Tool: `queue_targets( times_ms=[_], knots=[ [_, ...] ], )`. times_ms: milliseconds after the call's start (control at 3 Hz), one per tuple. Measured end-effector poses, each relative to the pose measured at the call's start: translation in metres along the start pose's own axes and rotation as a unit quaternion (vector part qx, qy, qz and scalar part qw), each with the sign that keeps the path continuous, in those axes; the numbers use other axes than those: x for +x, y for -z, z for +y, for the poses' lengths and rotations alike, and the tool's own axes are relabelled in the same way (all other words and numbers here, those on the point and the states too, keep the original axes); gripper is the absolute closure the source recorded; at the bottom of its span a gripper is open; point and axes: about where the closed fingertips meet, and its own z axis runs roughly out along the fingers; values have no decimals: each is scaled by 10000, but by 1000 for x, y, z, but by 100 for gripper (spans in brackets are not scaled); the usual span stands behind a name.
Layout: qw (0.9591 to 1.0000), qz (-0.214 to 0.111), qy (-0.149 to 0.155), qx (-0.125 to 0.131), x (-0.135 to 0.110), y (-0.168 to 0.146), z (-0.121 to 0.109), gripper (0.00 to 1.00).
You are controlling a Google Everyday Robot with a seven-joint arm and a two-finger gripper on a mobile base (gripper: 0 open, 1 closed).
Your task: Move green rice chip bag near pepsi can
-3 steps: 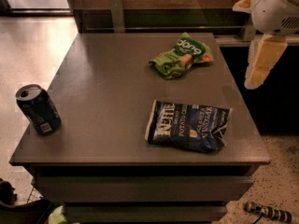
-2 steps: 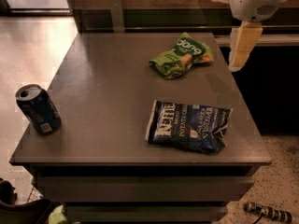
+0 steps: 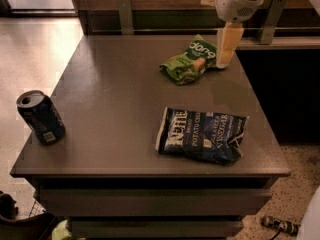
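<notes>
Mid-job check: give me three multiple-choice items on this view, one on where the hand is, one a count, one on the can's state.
1. Where is the hand?
A. over the near left corner
B. at the far right, just beside the green rice chip bag
C. past the front edge

2. How many bags lie on the table?
A. one
B. two
C. three

3. The pepsi can is:
A. upright
B. on its side
C. crushed flat

Answers:
1 B, it hangs at that bag's right edge.
2 B, the green rice chip bag and the blue Kettle bag.
3 A, its silver top faces up.
</notes>
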Motion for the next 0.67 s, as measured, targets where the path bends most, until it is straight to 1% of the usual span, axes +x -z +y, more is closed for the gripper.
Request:
queue_targets(
  times_ms=[333, 667],
  knots=[
    [9990, -110, -297, -308, -2, -37, -10, 0],
    [9988, -120, -335, -340, 0, -43, -12, 0]
  ],
)
